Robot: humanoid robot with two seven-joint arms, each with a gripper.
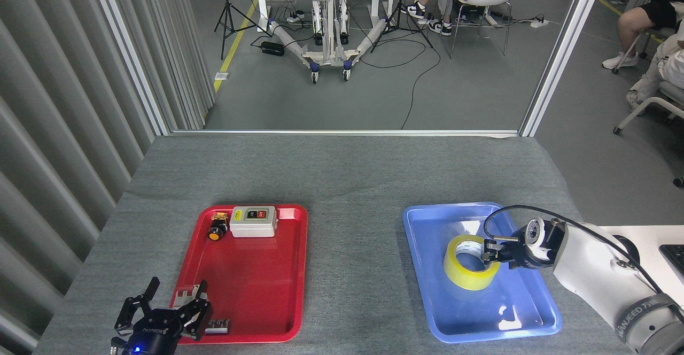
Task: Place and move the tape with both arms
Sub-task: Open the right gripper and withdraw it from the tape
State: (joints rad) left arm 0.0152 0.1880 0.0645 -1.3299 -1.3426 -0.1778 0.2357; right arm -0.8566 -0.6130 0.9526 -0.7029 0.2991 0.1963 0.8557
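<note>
- R gripper is seen over the blue tray, fingers open at the right rim of the tape; one finger looks to be inside the core, the other outside.
- Tape is seen flat, hole facing up; contact w/ the tray floor can't be told.
- Tape is yellow, translucent, w/ a white inner core; it is located in the middle of the blue tray.
- R arm is seen entering from the lower right, white-grey wrist, a black cable looped over it.
- L gripper is found at the bottom left, by the near-left corner of the red tray; fingers are spread apart, nothing is held; a blue light is lit on its base.
- A small grey-white part is seen just by the L fingers at the tray's edge; another small piece lies near it on the tray floor. What they are can't be told.
- At the far end of the red tray a grey switch box w/ two buttons is placed, a yellow-black push button just beside it on the left.
- Both trays are set well apart on a grey table.
- Beyond the table: a wheeled stand, floor cables, seated persons on chairs (only legs & shoes are visible).
</note>
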